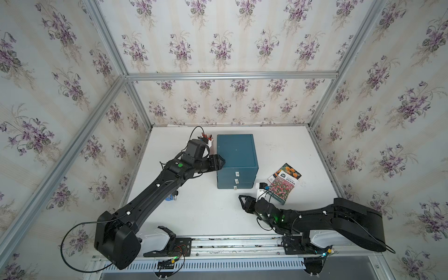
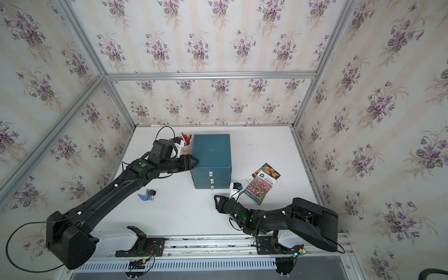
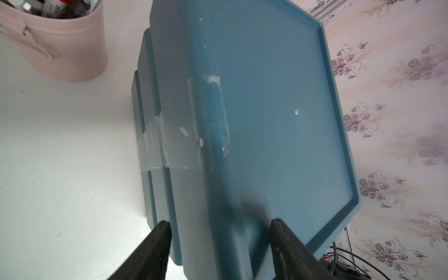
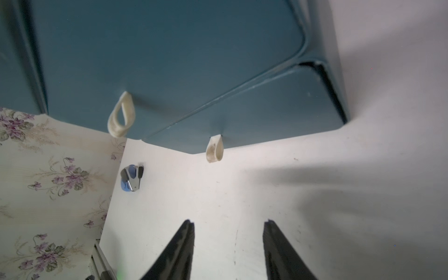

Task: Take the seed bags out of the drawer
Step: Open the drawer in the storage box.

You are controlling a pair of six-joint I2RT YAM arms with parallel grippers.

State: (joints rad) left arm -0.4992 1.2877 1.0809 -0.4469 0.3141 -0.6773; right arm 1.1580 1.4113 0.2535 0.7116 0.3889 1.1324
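- Left claw [image 1: 221,163]: clenched over the upper left edge of the blue cabinet [image 1: 236,150]. In the left wrist view one finger [image 3: 157,244] lies against the side wall and the other on the top panel.
- Right claw [image 1: 242,203]: released and empty, low over the white counter [image 1: 206,213], just ahead of the cabinet front. The right wrist view shows bare counter between its fingers [image 4: 179,249].
- Seed bags [image 2: 260,186]: two lie flat on the counter, beyond the right claw and on its outer side, beside the cabinet.
- The pink-field bag [image 1: 282,188] overlaps the orange-bloom bag [image 1: 291,169] and is the one nearer the right claw.
- Drawers [image 1: 236,180]: three fronts, each with a white pull loop [image 4: 121,115]. In both top views all three appear pushed in.
- Pink bucket [image 3: 60,48]: stands on the counter past the left claw, near the cabinet.
- Blue tool [image 2: 146,195]: lies on the counter, well apart from the right claw on its inner side.
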